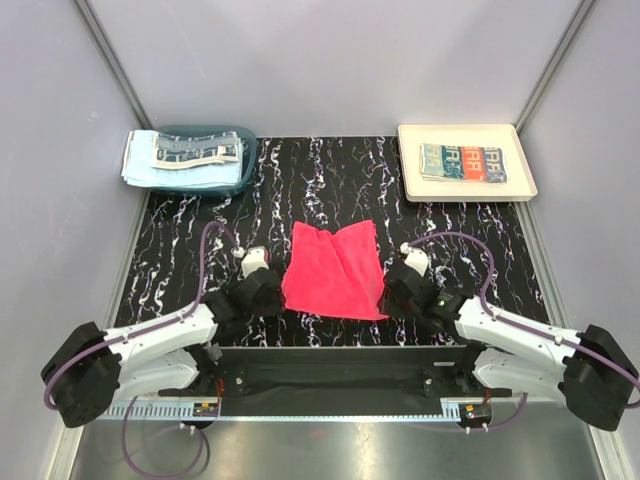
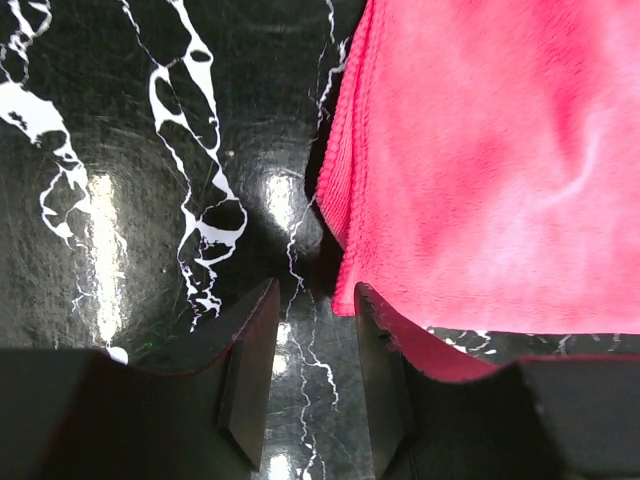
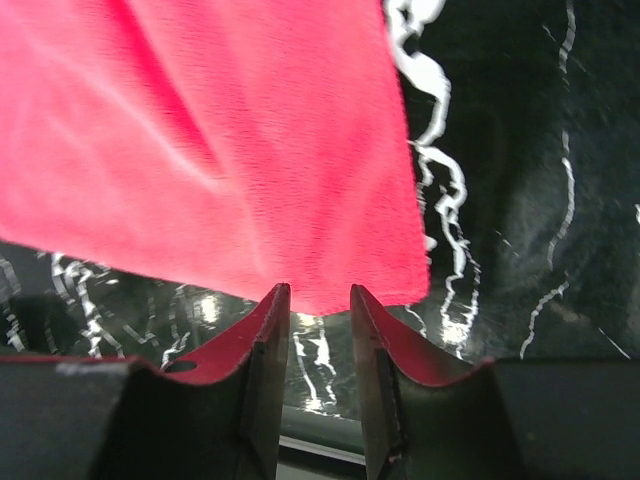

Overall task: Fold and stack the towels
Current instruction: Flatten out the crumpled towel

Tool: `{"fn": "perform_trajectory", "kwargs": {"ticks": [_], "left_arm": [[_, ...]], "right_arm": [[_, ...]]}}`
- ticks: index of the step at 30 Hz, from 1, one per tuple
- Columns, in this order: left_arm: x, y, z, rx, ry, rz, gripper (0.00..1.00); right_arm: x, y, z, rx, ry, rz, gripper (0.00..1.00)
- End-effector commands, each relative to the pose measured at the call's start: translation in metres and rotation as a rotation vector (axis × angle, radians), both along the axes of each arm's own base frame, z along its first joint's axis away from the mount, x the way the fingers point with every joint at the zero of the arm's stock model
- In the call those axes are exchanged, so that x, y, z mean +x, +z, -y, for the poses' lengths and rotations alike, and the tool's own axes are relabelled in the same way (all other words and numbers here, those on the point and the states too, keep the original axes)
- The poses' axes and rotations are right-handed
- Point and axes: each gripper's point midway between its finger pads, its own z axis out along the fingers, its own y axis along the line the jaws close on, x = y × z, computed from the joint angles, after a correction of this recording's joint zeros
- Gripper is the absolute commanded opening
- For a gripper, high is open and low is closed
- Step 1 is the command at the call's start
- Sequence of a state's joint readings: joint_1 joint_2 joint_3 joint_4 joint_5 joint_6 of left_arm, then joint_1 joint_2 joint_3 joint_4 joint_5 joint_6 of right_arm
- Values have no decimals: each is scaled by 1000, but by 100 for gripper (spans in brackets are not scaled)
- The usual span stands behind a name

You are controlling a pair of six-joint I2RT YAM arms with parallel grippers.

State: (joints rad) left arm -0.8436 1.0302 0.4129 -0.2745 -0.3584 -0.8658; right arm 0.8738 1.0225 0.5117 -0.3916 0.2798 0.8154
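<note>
Two hands, one towel. From overhead, the red-pink towel (image 1: 335, 270) lies in the middle of the black marbled counter (image 1: 300, 180), with my left hand (image 1: 262, 285) at its near left corner and my right hand (image 1: 402, 288) at its near right corner. Only that high view takes in the rest. At the far left, a teal basket (image 1: 240, 135) holds a light blue towel (image 1: 150, 168) with a patterned towel (image 1: 195, 153) on top. At the far right, a cream tray (image 1: 408, 185) holds a folded towel (image 1: 463, 163) in teal, red and blue panels.

What it can't show me is my jaws, so over to the wrists. On the left, my fingers (image 2: 250, 370) stand moderately parted, with bare counter showing in the gap and nothing gripped. The towel's corner lies just past my right-side finger, and I can't tell if it touches. On the right, my fingers (image 3: 265, 360) are narrowly apart and empty, and the towel's corner sits just beyond the gap.

Up close the cloth is plush and softly creased. The left wrist view shows a ribbed hem and doubled layers along the edge. From above, the far edge is uneven, dipping in a shallow notch.
</note>
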Motion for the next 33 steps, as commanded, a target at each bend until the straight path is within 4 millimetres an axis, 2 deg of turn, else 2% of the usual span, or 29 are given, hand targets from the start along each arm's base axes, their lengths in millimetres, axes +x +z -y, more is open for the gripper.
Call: {"fn": "perform_trajectory", "kwargs": {"ticks": [1,5,9,13,18,21,24,29,33], "left_arm": [[8,5,13,-41,-22,30,42],[12,6,24,-62,-58,43,46],[12,3,30,-78,-82,42,47],[12,-1,32,-77,-87,30,47],[11,-5,32,-72,-89,21,47],[10,-4,35,-88,-94,18,45],[8,-5,38,-104,-103,10,39],[3,-8,38,-125,-103,-4,19],[3,-7,38,-133,-103,-1,9]], "right_arm": [[1,-13,13,-49,-100,-26,37],[0,-26,25,-91,-179,-49,36],[-4,-38,28,-86,-217,-75,36],[-6,-41,30,-77,-241,-80,39],[-6,-38,36,-67,-285,-71,49],[-8,-40,38,-69,-298,-85,50],[-11,-48,38,-94,-291,-112,50],[-10,-57,35,-95,-295,-125,47],[-11,-71,35,-129,-300,-151,41]]}}
